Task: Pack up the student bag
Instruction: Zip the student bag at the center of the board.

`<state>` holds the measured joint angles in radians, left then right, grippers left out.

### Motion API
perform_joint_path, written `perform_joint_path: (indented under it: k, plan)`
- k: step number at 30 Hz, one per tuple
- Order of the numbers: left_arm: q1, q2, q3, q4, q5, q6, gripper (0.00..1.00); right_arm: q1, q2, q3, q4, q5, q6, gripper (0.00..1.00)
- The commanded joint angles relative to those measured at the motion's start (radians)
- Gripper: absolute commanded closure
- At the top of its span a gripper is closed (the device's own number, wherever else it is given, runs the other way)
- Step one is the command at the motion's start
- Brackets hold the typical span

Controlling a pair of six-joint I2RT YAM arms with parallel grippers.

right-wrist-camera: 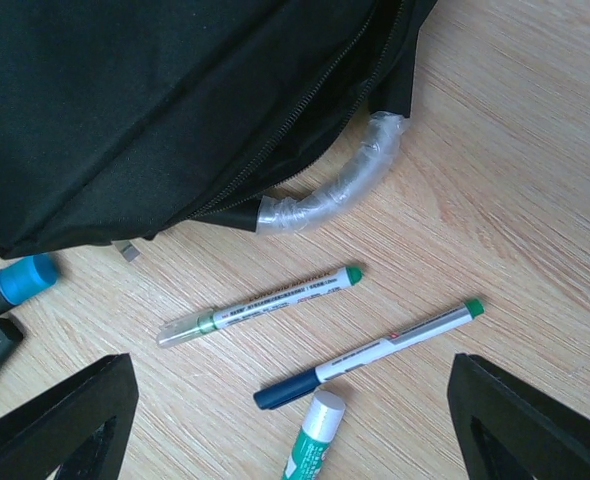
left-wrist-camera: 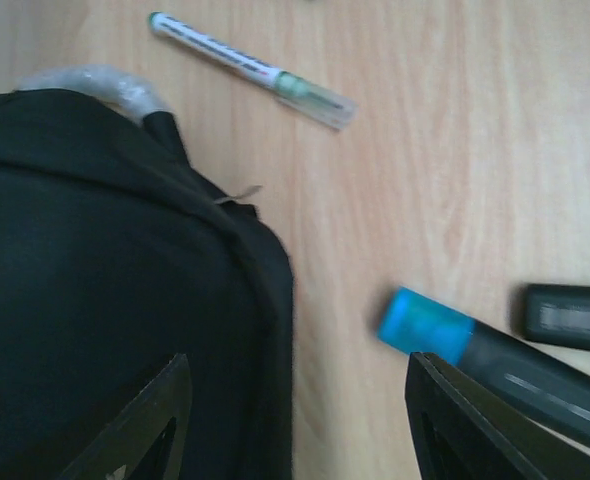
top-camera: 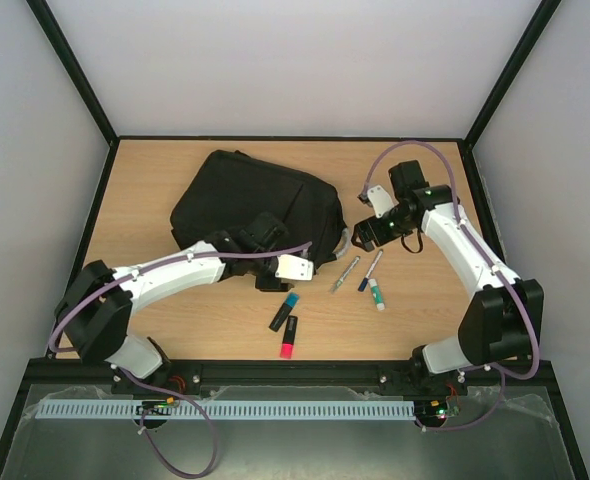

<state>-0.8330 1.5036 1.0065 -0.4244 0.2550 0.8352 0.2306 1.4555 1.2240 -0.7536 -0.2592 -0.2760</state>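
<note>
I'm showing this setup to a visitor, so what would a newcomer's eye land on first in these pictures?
First, the big black backpack lying on the far half of the wooden table. Next, the pens loose on the wood in front of it, with a blue-capped marker and a pink-capped marker nearest the arms. The left gripper hangs open at the backpack's near edge, the right gripper open above the pens.

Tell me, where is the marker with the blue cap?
In the top view, the blue-capped marker lies near the middle of the table, just in front of the student bag, with the red-capped marker beside it on the near side.
</note>
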Motion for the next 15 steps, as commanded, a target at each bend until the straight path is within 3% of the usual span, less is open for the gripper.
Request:
perform_joint_path:
  k: [1,10,15]
  plan:
    - [-0.006,0.043,-0.008,0.134,-0.07,-0.016,0.39,-0.003,-0.05,-0.034,-0.036,-0.017,0.011,0.15]
    - [0.003,0.098,-0.026,0.198,-0.094,-0.001,0.39,-0.003,-0.073,-0.085,-0.014,-0.016,0.009,0.15]
    - [0.017,0.131,-0.012,0.217,-0.092,-0.007,0.44,-0.003,-0.128,-0.183,0.047,-0.047,-0.025,0.18]
